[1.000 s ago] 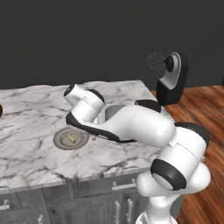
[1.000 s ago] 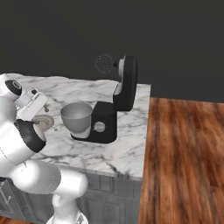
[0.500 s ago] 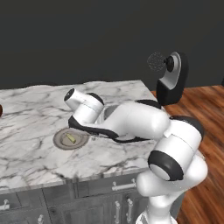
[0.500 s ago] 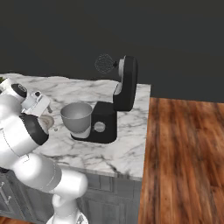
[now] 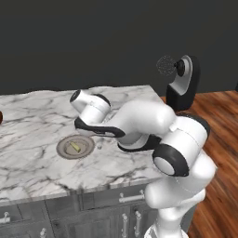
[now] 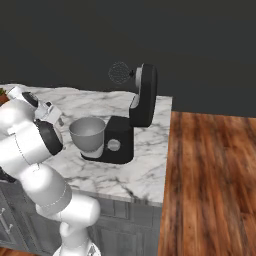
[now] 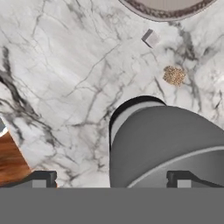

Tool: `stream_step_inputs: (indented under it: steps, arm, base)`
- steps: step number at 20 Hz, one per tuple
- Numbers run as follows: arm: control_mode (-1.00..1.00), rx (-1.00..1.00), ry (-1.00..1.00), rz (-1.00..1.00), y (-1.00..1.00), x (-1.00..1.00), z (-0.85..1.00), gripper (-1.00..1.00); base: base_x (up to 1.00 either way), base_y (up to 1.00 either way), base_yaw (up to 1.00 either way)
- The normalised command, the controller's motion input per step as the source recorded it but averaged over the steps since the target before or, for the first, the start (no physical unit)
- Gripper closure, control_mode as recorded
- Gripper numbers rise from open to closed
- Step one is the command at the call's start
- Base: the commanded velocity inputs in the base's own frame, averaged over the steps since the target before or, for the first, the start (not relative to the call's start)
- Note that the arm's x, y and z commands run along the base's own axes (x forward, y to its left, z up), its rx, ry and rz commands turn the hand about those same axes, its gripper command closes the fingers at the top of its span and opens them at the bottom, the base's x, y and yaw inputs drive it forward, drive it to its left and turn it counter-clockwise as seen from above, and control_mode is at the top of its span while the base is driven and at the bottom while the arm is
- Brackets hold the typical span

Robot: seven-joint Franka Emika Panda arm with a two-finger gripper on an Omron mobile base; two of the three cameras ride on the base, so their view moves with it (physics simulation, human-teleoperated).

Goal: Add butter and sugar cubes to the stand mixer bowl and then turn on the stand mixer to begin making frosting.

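The butter (image 5: 75, 147) is a small pale-yellow stick lying on a round grey plate (image 5: 65, 151) on the marble counter. My gripper (image 7: 111, 181) hangs open above the counter just right of that plate, with nothing between its fingertips (image 7: 39, 179). Ahead of it in the hand view lie the sugar cubes: a tan-orange lump (image 7: 174, 75) and a pale one (image 7: 151, 38), close to the plate rim (image 7: 166, 8). The stand mixer (image 6: 135, 125) stands at the counter's right end, head tilted up, whisk (image 6: 119, 72) raised. The stand mixer bowl (image 6: 88, 134) sits in its base beside the silver knob (image 6: 114, 145).
My own arm (image 5: 139, 123) stretches low across the counter between the plate and the mixer (image 5: 183, 88). The counter edge drops to a wooden floor (image 6: 210, 180) on the right. Cabinet drawers (image 5: 125, 197) run under the front edge.
The elbow and upper arm have swung in toward the counter, while the hand stays beside the plate. The jaws remain open and nothing on the counter has moved.
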Motion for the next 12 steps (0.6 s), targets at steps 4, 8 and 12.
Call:
stream_step_inputs:
  steps: [4, 8, 12]
  arm:
    - [-1.0, 0.0, 0.08, 0.06, 0.0, 0.26, -0.17, -1.0]
    - [-1.0, -0.03, 0.05, 0.05, 0.01, 0.13, -0.25, -1.0]
    - [-1.0, -0.05, 0.06, 0.03, 0.07, 0.16, -0.21, -1.0]
  base:
    - [0.0, 0.0, 0.0]
    - [0.0, 0.0, 0.0]
    - [0.0, 0.0, 0.0]
